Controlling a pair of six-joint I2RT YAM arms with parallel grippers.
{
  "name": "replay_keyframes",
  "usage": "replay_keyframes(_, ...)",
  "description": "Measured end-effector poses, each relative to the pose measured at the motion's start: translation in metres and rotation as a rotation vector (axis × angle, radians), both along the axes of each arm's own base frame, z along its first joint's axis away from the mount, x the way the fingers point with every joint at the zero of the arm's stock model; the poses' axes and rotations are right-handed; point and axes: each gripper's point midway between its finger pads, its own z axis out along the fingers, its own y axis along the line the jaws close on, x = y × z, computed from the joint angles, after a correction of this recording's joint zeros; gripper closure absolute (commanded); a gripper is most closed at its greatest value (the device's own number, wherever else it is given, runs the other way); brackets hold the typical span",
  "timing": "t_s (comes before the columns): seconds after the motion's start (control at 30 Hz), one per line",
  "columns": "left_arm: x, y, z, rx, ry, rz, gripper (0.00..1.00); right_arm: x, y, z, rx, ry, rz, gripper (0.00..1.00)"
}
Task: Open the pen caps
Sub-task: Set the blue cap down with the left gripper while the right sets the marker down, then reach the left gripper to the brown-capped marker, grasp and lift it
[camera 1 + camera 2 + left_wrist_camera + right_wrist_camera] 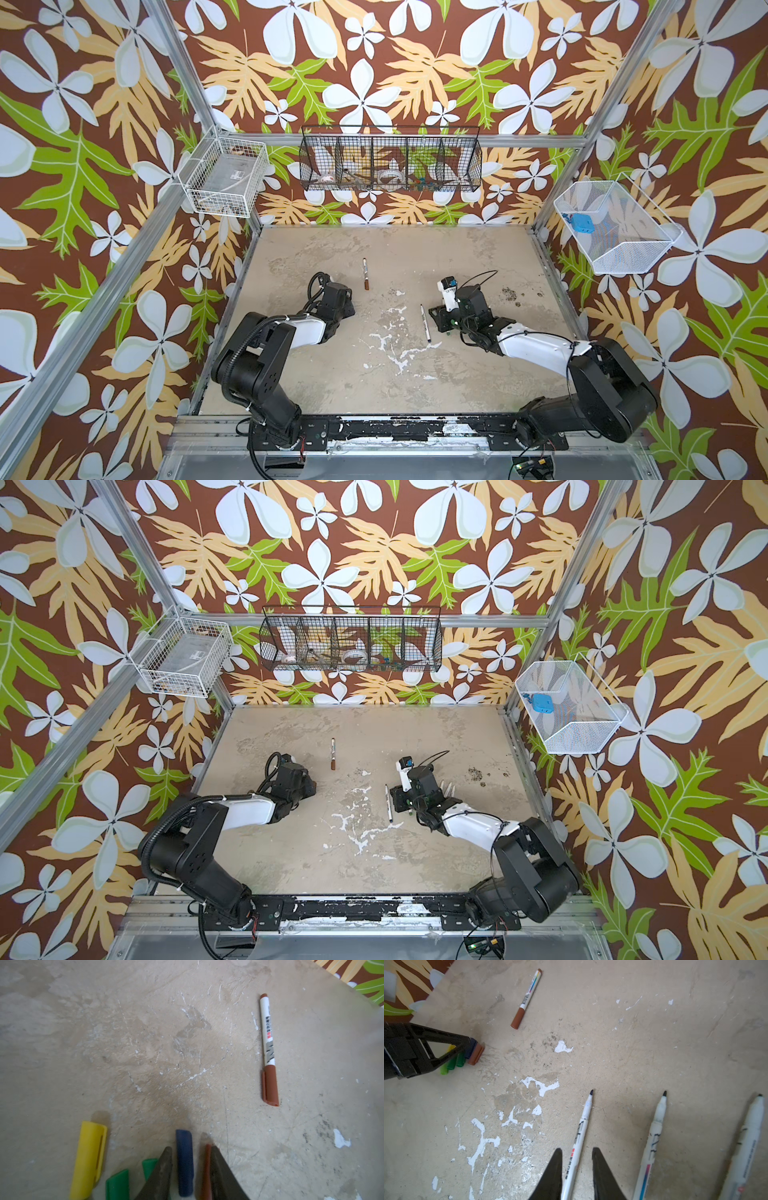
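Three walls (374, 62) papered in brown with large white flowers and green and tan leaves are seen around a beige, worn desk surface (457, 257), from which white patches have been chipped near the middle. Bare aluminium frame posts (183, 70) are set at the far corners. A compartmented black wire basket (390, 137) is hung above the far edge, a white wire basket (220, 199) at the far left corner, and a white mesh basket (623, 253) above the right edge. Soft, even light is cast throughout.

Marker (365, 268) with brown cap (366, 285) on the table (415, 374), uncapped marker (425, 323) just beside the right arm (536, 347)
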Motion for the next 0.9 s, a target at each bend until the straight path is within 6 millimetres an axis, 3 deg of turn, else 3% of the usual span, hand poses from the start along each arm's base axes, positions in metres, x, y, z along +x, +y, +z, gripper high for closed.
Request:
replay_keyframes(0.13,-0.008,-0.005,0.024,-0.008,-0.092,-0.037,0.61,-0.004,-0.002,0.014,0.028,-0.050,0.000,0.73)
replay_keyframes(0.4,-0.016,-0.056,0.070,0.015,-0.273,-0.242,0.52,-0.006,-0.002,0.030,0.063,-0.104,0.005,0.71)
replay_keyframes(0.63,0.035,-0.076,0.086,0.045,-0.253,-0.214,0.50,-0.007,-0.001,0.034,0.078,-0.114,0.016,0.70)
replay_keyframes(0.9,0.086,-0.092,0.056,0.127,-0.104,-0.160,0.52,-0.003,0.007,0.033,0.081,-0.093,0.034,0.70)
